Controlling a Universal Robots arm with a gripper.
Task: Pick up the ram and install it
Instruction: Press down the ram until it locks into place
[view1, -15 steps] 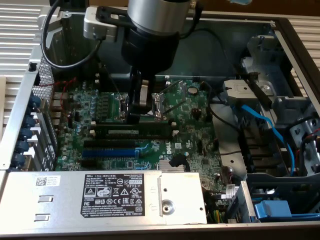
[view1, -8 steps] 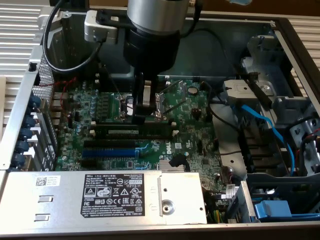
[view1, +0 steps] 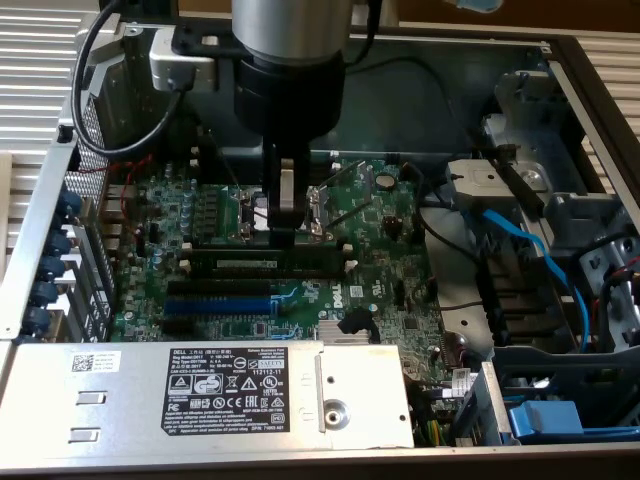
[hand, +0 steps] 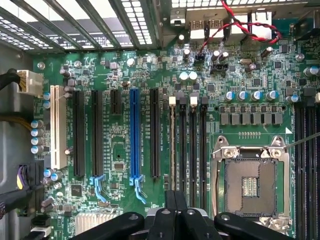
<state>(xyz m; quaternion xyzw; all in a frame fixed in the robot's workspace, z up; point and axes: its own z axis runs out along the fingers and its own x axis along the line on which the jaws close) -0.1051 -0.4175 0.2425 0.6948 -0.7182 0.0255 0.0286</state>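
**Open computer case (view1: 590, 110), arm at the memory slots: seating the ram.**

Green motherboard (view1: 390, 290) on the case floor. The ram (view1: 262, 262) stands upright in a black slot between the processor socket (view1: 318, 205) and the blue slot (view1: 215, 303). The pincer (view1: 285, 236) is clenched on nothing, its tips seemingly touching the ram's top edge near the middle. Judged step: pick-up done, pressing home in hand. Whether the end clips have latched is too fine to tell. Finishing would call for straight, even downward pressure until both catch.
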